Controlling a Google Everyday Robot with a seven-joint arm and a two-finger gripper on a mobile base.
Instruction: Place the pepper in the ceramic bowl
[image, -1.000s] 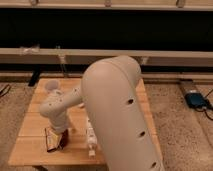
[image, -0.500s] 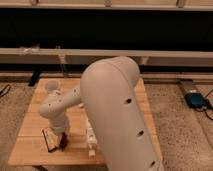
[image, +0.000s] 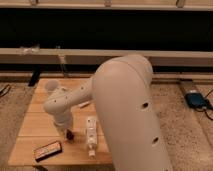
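Note:
My gripper hangs low over the front left part of the wooden table, at the end of the white arm. It is shut on nothing, and its own dark fingers show at its tip, just above the table top. The ceramic bowl is not visible; the bulky arm covers the right part of the table.
A flat dark packet lies near the front left edge. A white tube lies right of the gripper. A small white cup stands at the back left. A dark wall with a rail runs behind the table.
The gripper has moved a little right and away from the dark packet, with nothing in it. The packet now lies uncovered.

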